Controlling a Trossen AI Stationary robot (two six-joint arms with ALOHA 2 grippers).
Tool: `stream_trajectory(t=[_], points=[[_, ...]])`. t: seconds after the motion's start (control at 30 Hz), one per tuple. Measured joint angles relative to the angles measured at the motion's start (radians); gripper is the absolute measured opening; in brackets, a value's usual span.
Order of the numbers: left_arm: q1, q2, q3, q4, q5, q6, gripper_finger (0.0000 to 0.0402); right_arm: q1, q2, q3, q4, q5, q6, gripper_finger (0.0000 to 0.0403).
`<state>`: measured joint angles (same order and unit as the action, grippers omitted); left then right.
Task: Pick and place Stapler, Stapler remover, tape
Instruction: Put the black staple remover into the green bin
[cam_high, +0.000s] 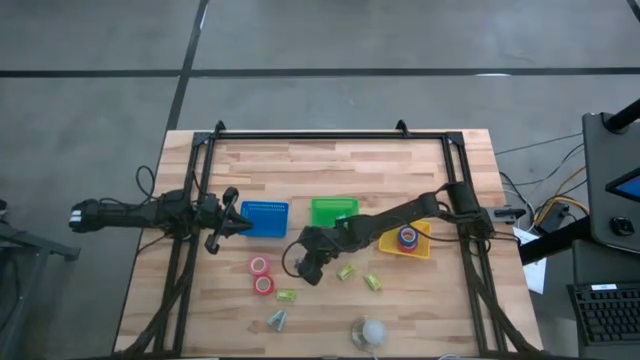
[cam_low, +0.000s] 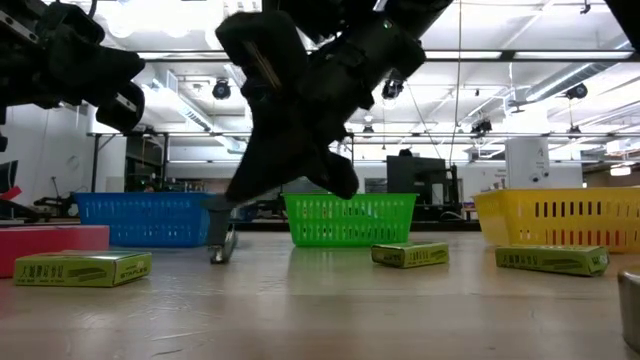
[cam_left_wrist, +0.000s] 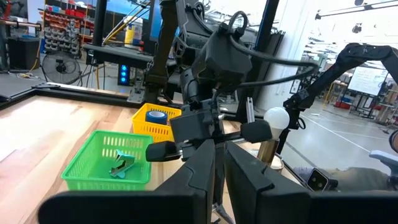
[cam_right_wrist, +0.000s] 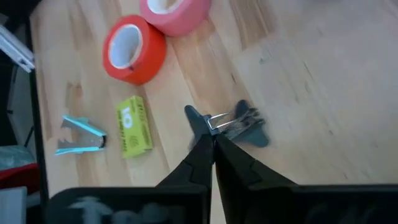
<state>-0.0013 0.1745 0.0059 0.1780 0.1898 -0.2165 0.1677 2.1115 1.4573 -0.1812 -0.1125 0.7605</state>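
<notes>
Gripping stapler remover (cam_right_wrist: 239, 124), right end effector (cam_right_wrist: 211, 140); remover apparently dangling upright.

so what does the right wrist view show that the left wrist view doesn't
Only the right wrist view: a red ring-shaped tape roll, a pinker red tape roll, a yellow-green cardboard box, a light blue staple remover, and a dark grey staple remover that the right gripper appears to pinch.
Only the left wrist view: a green plastic basket holding a small pale tool, a yellow plastic basket with a dark blue tape roll, and a white ball.
Both: the light wooden table.
</notes>
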Motion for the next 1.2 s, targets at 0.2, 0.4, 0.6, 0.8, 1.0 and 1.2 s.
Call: stream_trajectory(t=[0.2, 0.4, 0.6, 0.8, 1.0, 1.2], points=[[0.0, 0.0, 0.0, 0.001, 0.0, 0.0, 0.0042, 0.0, -0.042, 0.02, -0.035, 0.01, -0.035, 0.0008], [0.0, 0.0, 0.0, 0.001, 0.0, 0.0, 0.0042, 0.0, -0.135, 0.021, -0.171, 0.116, -0.069, 0.0008], [0.0, 0.0, 0.0, 0.001, 0.0, 0.0, 0.0042, 0.0, -0.243, 0.02, -0.293, 0.281, -0.084, 0.0008], [0.0, 0.0, 0.0, 0.001, 0.0, 0.0, 0.0042, -0.002, -0.31, 0.011, -0.371, 0.379, -0.083, 0.0008], [0.0, 0.001, 0.0, -0.001, 0.0, 0.0, 0.0042, -0.019, -0.311, 0.007, -0.427, 0.399, -0.081, 0.0008], [0.0, 0.0, 0.0, -0.001, 0.0, 0.0, 0.0042, -0.041, -0.305, -0.009, -0.426, 0.404, -0.082, 0.0008]])
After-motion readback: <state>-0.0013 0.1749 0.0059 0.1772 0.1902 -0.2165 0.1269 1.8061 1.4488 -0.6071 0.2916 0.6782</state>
